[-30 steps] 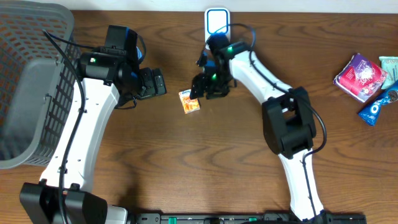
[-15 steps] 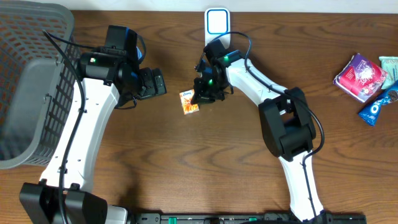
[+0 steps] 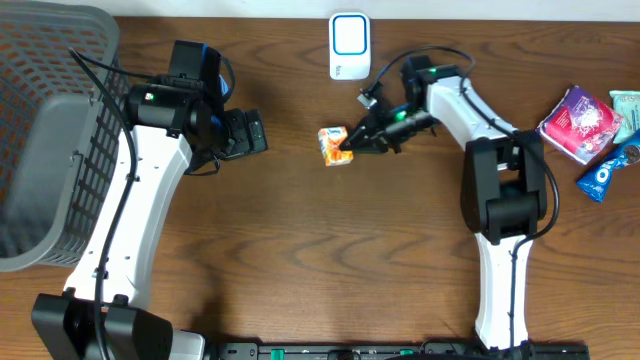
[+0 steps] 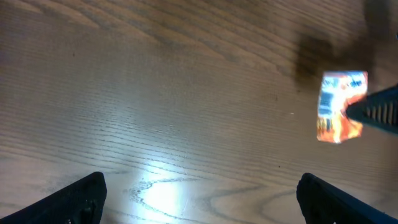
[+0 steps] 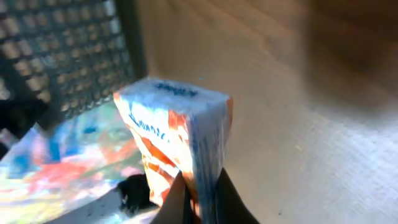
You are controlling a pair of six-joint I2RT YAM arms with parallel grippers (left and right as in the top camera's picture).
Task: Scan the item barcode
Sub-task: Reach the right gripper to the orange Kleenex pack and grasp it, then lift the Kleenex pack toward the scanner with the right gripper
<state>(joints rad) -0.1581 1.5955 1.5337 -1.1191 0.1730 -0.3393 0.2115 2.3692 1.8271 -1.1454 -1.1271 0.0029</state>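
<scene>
The item is a small orange, white and blue packet [image 3: 335, 144], lifted off the table below the white barcode scanner [image 3: 348, 45]. My right gripper [image 3: 352, 148] is shut on its right edge. In the right wrist view the packet [image 5: 180, 143] fills the centre, pinched at its lower edge between my fingers [image 5: 231, 202]. The left wrist view shows the packet [image 4: 339, 106] at the far right with a dark finger tip [image 4: 379, 112] on it. My left gripper [image 3: 250, 133] hangs open left of the packet, nothing between its fingers [image 4: 74, 199].
A grey mesh basket [image 3: 50, 130] stands at the left edge. Further snack packets lie at the far right: a pink one [image 3: 580, 122], a blue one [image 3: 610, 172] and a pale green one [image 3: 628, 105].
The right gripper closed on the packet, lifted it and carried it right, nearer the scanner. The right arm swung over to the right. The left arm stayed still.
</scene>
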